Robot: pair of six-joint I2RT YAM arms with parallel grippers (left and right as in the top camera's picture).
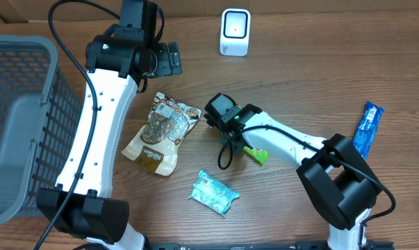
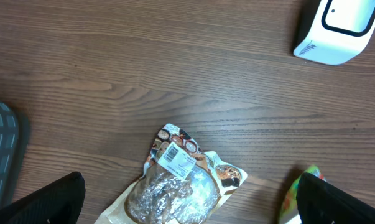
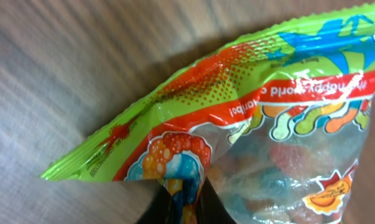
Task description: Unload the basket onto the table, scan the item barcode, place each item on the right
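Note:
My right gripper (image 1: 240,144) is shut on a green gummy candy bag (image 1: 257,154) at mid-table. In the right wrist view the black fingertips (image 3: 209,208) pinch the bag's lower edge, where my right gripper (image 3: 180,200) shows. The bag (image 3: 268,106) fills most of that view; no barcode shows on it. The white scanner (image 1: 235,32) stands at the back centre, also top right in the left wrist view as the scanner (image 2: 336,28). My left gripper (image 1: 162,60) hangs open above the table, left of the scanner. Its wide jaws frame my left gripper's gap (image 2: 190,211), which holds nothing.
A brown snack pouch (image 1: 160,133) with a barcode label (image 2: 176,160) lies below the left gripper. A teal packet (image 1: 215,192) lies near the front, a blue packet (image 1: 367,128) at the right. A grey basket (image 1: 21,118) fills the left side.

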